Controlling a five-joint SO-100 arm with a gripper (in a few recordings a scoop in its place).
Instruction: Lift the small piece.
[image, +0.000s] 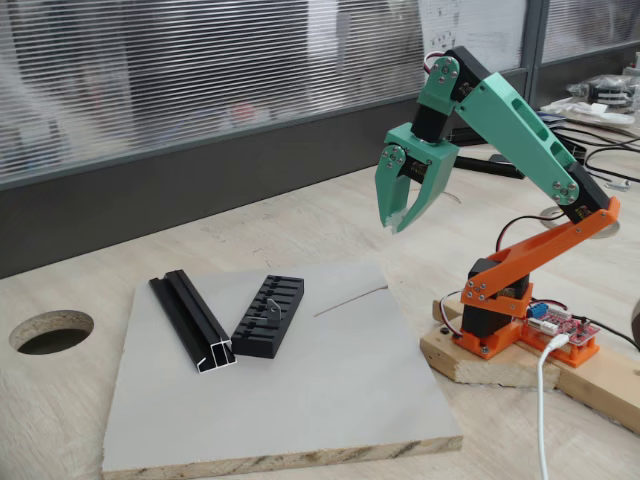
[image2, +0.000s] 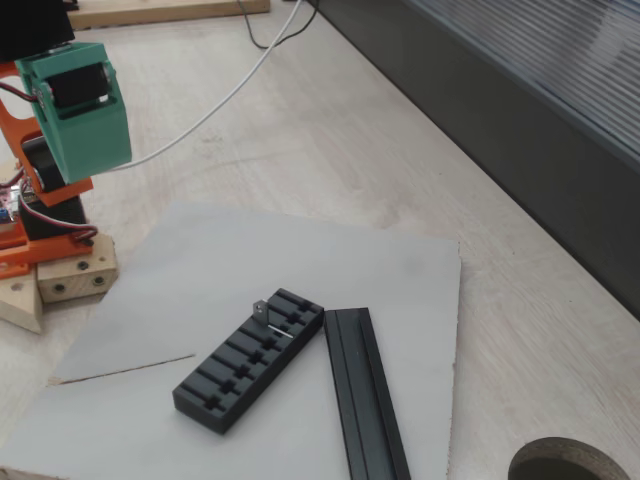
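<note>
Wooden counter (image: 300, 225) carrying a grey board (image: 330, 390), with a round hole (image: 50, 331) cut at its left in a fixed view. Green and orange arm (image: 520, 140) mounted on a wooden block (image: 480, 352) to the right of the board, raised well above it. Hand (image: 398, 218) hanging pointed downward, high over the board's far right edge, fingers close together with at most a narrow gap at the tips, nothing held. Long black channel rail (image2: 365, 395) lying just beside a black ridged comb-like block (image2: 250, 358) near the board's middle. Small piece (image2: 264, 313), thin and silvery-grey, resting on top of the comb block toward one end, partly standing up from a slot. Risks noted: hand well apart from the target, so a long descent required and room for misalignment; fingers needing to part first, otherwise likely to press down on the piece; piece very thin, likely to slip or flick away under an off-centre pinch; fingertips liable to strike the ridges and shove or tip the block; piece possibly wedged in its slot, dragging the block up with it.
</note>
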